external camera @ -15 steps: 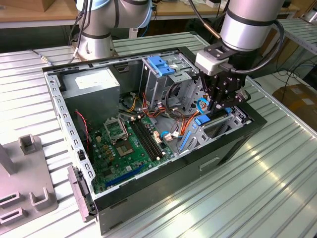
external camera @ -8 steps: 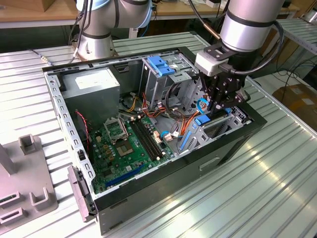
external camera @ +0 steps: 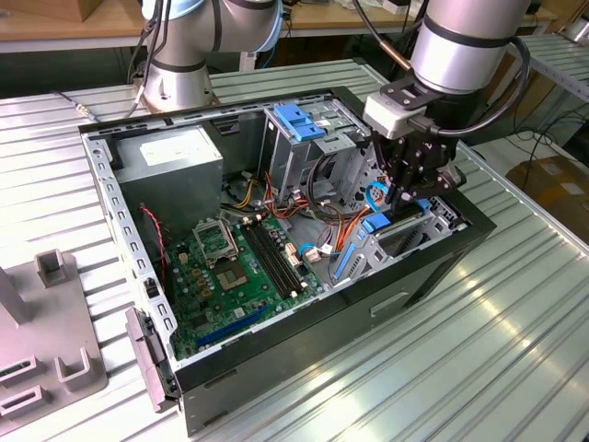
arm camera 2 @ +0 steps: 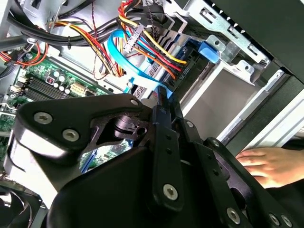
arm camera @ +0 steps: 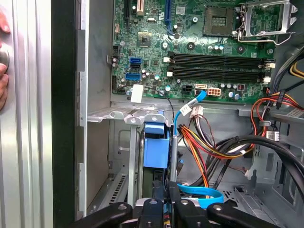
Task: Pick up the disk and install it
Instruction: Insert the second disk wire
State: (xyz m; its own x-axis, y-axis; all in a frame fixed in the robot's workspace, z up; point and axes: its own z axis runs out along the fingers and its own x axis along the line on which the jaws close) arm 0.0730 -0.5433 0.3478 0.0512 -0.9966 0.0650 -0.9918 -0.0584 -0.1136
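Ribbed metal tabletop (external camera: 442, 350), wooden bench (external camera: 55, 23) behind.

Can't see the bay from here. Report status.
Tool near the case's upper rim, at the disk. Disk on edge, blue carrier showing. Blue cable and wire bundle close beside; a hand just outside the case.

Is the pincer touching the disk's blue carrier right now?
Cannot tell. In the first wrist view the pincer sits right at the blue carrier of the disk standing in its bay, but the meeting point is hidden. The exterior view shows the pincer near the case's upper rim.
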